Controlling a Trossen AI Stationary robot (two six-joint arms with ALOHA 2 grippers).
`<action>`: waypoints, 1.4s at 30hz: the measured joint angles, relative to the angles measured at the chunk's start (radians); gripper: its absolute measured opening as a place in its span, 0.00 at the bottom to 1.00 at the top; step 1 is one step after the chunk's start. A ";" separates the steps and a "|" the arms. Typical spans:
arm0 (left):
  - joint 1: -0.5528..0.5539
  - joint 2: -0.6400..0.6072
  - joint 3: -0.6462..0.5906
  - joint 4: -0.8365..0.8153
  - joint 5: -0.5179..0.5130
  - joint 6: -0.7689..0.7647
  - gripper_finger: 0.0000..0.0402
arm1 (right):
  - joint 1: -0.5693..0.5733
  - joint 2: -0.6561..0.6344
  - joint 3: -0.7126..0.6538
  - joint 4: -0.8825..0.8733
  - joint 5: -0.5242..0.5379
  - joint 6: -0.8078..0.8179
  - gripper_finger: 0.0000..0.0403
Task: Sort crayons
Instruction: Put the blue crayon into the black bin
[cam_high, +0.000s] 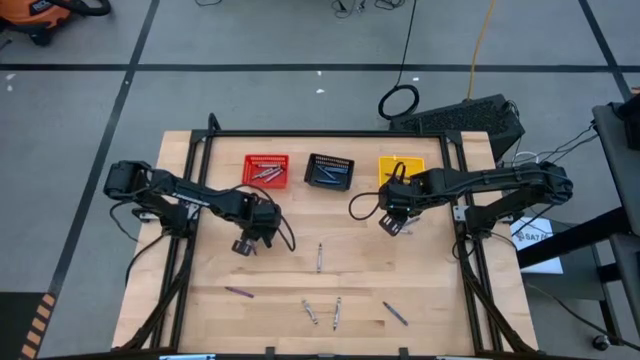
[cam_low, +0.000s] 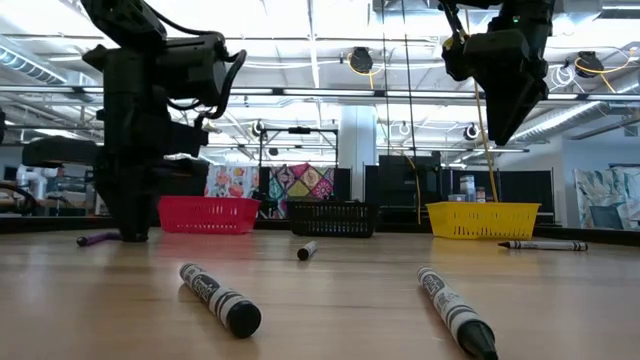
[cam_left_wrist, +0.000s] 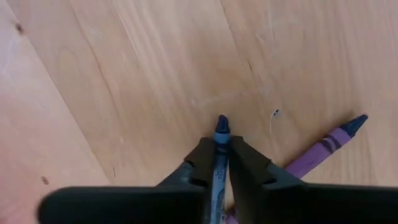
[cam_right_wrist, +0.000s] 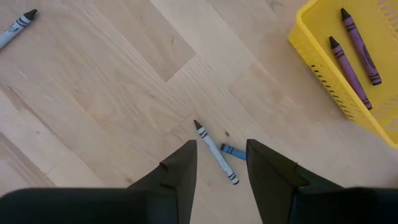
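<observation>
My left gripper (cam_left_wrist: 222, 148) points down at the table's left middle (cam_high: 245, 246), shut on a blue crayon (cam_left_wrist: 221, 127). A purple crayon (cam_left_wrist: 326, 147) lies flat right beside it. My right gripper (cam_right_wrist: 221, 144) hangs open above the table (cam_high: 392, 226), near the yellow basket (cam_right_wrist: 323, 68), which holds two purple crayons (cam_right_wrist: 357, 46). Under it lie a grey crayon (cam_right_wrist: 216, 153) and a blue one (cam_right_wrist: 234, 151). More crayons lie on the near half of the table, among them a grey one (cam_high: 319, 257) and a purple one (cam_high: 238, 292). My left gripper pinches the blue crayon between its two fingers, on the paper-wrapped shaft just behind the tip (cam_left_wrist: 220, 144). The fingers come from above, pointing down, and lie across the crayon. Its pointed tip (cam_left_wrist: 222, 123) sticks out past them, along the wooden tabletop.
A red basket (cam_high: 267, 170) and a black basket (cam_high: 329, 171) stand beside the yellow one (cam_high: 400, 168) along the far edge, both with crayons inside. Two grey crayons (cam_high: 310, 312) (cam_high: 337, 312) and a purple one (cam_high: 395, 313) lie near the front edge.
</observation>
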 joint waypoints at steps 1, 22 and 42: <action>0.000 0.000 0.000 0.000 -0.003 0.011 0.05 | 0.000 0.000 0.000 0.000 0.000 0.000 0.31; 0.029 0.013 0.186 0.013 -0.208 0.156 0.01 | 0.000 0.000 0.000 0.007 0.004 -0.009 0.31; 0.229 0.028 0.363 0.396 -0.024 0.305 0.01 | 0.000 0.000 0.000 0.028 0.008 -0.050 0.31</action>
